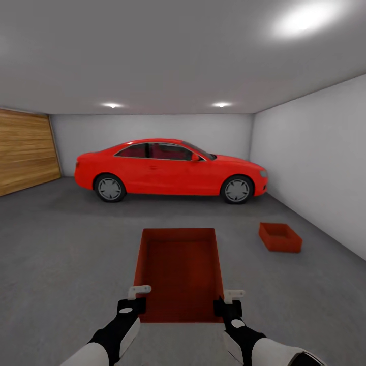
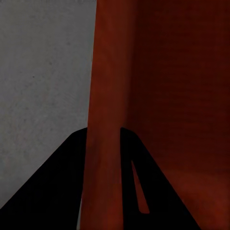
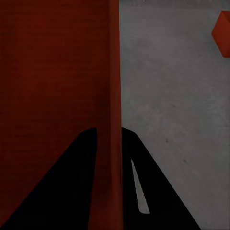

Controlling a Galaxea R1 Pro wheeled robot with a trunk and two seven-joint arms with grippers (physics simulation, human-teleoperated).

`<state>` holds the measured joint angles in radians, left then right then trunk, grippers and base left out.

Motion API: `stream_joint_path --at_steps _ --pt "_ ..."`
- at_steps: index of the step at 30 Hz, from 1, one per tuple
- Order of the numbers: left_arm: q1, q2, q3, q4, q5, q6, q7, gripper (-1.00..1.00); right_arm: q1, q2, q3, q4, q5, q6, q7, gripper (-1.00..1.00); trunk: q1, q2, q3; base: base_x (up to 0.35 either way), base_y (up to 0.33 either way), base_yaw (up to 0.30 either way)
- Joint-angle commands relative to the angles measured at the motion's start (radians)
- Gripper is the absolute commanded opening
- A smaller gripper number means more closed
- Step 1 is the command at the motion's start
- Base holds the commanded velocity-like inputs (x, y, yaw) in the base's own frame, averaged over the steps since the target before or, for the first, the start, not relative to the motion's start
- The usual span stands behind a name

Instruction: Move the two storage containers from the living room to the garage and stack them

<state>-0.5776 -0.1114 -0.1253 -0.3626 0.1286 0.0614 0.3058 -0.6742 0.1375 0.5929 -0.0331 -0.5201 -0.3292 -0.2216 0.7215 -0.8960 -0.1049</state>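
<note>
Both grippers, left (image 1: 138, 297) and right (image 1: 227, 301), pinch the held container's (image 1: 179, 274) side walls, the other container (image 1: 280, 237) at two o'clock on the floor (image 1: 66, 254).

One orange-red container (image 1: 179, 274) held aloft; another (image 1: 279, 237) on grey floor (image 1: 61, 254).

Head camera high, facing forward and slightly down garage: red car (image 1: 170, 170) broadside mid-frame, ceiling fills upper third, held container (image 1: 179, 272) lower centre. Left wrist camera pressed close along container's left wall (image 2: 103, 120), grey floor (image 2: 43, 72) in frame's left half. Right wrist camera equally close along right wall (image 3: 115, 96), floor right; second container (image 3: 221, 33) upper right, shared with head view, right of centre.
</note>
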Motion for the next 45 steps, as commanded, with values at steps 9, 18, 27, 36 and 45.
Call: stream_joint_path --at_steps 9,18,27,36,45 --pt "-0.001 0.002 -0.010 -0.003 0.014 0.006 0.010 -1.00 -0.001 -0.007 -0.018 -0.002 0.006 0.002 0.001 -1.00 0.001 -0.001 -0.002 0.322 0.000 0.000" --pt "-0.001 0.002 -0.010 -0.003 0.014 0.006 0.010 -1.00 -0.001 -0.006 -0.018 -0.002 0.006 0.001 0.001 -1.00 0.001 -0.001 -0.002 0.322 0.000 0.000" --pt "-0.001 0.002 -0.010 -0.001 0.014 0.006 0.010 -1.00 -0.001 -0.006 -0.018 -0.002 0.006 0.001 0.001 -1.00 0.001 -0.001 -0.002 0.322 0.000 0.000" --pt "-0.001 0.002 -0.009 -0.002 0.014 0.006 0.010 -1.00 -0.001 -0.006 -0.018 -0.002 0.006 0.001 0.001 -1.00 0.001 -0.001 -0.002 0.322 0.000 0.000" --pt "-0.001 0.002 -0.010 -0.002 0.014 0.006 0.010 -1.00 -0.001 -0.006 -0.018 -0.002 0.006 0.001 0.001 -1.00 0.001 -0.001 -0.002 0.322 0.000 0.000"
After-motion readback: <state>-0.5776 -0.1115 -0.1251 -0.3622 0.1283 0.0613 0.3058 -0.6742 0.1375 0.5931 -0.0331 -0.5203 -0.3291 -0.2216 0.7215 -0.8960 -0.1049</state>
